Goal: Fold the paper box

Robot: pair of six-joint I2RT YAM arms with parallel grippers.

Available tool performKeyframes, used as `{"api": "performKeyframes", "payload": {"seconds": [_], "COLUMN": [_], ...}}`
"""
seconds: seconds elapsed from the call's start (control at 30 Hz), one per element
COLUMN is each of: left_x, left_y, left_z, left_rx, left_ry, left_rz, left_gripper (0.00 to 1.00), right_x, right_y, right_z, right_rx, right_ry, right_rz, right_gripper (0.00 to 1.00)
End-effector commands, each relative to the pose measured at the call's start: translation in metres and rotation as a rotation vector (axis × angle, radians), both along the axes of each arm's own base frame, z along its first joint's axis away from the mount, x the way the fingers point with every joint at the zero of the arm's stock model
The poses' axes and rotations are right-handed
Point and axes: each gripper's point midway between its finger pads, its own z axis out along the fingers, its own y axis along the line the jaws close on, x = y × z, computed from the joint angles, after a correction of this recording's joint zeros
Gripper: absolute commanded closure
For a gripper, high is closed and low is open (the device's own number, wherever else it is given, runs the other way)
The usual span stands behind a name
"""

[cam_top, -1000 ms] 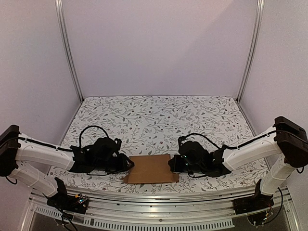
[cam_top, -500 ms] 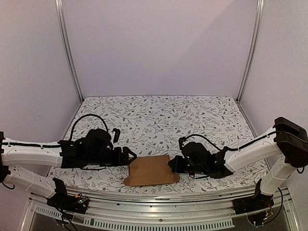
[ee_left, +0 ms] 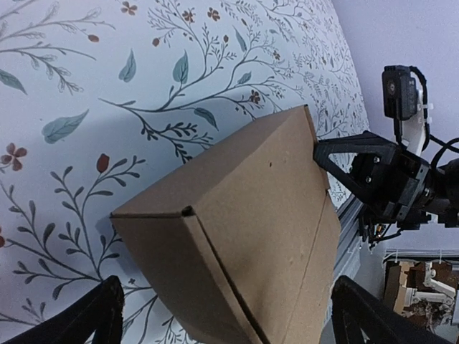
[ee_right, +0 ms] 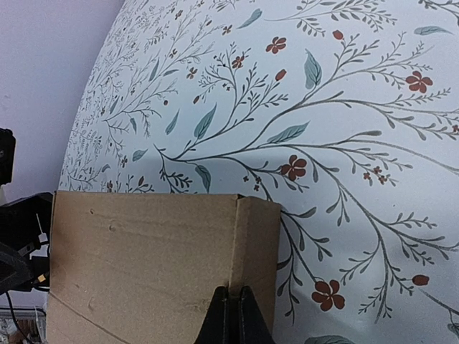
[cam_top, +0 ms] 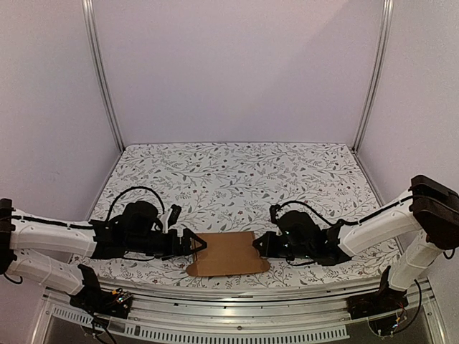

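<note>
We record that the left gripper (cam_top: 199,244) has let go within the last second: a second ago its fingers were drawn in against the left edge of the paper box (cam_top: 228,253), and they now stand fully apart, one finger (ee_left: 86,319) on each side of the near corner of the card in the left wrist view, touching nothing that we can see. The left arm has also risen slightly over the floral table cover (cam_top: 237,179). The right gripper (cam_top: 257,246) is unchanged, its fingers (ee_right: 224,315) pressed together on the right-hand edge of the card, just beside a creased side panel. The box lies near the front edge of the table, between the two grippers, standing as a box, with its lid folded over; its left corner appears slightly raised off the cover, with shadow beneath. We judge that the left hand has finished one hold and is free to take another, while the right alone anchors the piece. The box is mostly erected; little folding remains. With only one grip, the card may pivot or slide.
</note>
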Motion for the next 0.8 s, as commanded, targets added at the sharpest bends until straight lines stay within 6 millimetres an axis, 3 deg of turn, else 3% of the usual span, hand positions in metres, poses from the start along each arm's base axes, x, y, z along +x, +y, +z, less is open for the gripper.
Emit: {"api": "performKeyframes", "payload": {"seconds": [0.0,0.27,0.53,0.77], "left_x": [-0.002,-0.001,0.001,0.001], "left_y": [-0.014,-0.024,-0.025,-0.022], "left_z": [0.005,-0.005,-0.01,-0.012], "left_rx": [-0.173,-0.286,-0.382,-0.386], "left_ry": [0.055,0.13,0.182,0.191], "left_rz": [-0.023,-0.01,0.015,0.027], "left_gripper": [0.0,0.01,0.2,0.3], "right_x": [-0.015,-0.015,-0.017,-0.017], "right_y": [-0.032,-0.034,-0.034,-0.033], "right_z": [-0.044,-0.046,-0.047,-0.046], "right_rx": [-0.15,-0.136,-0.123,-0.116], "right_ry": [0.085,0.09,0.094,0.094], "right_rz": [0.013,0.013,0.014,0.017], "right_gripper": [1.0,1.0,1.0,1.0]}}
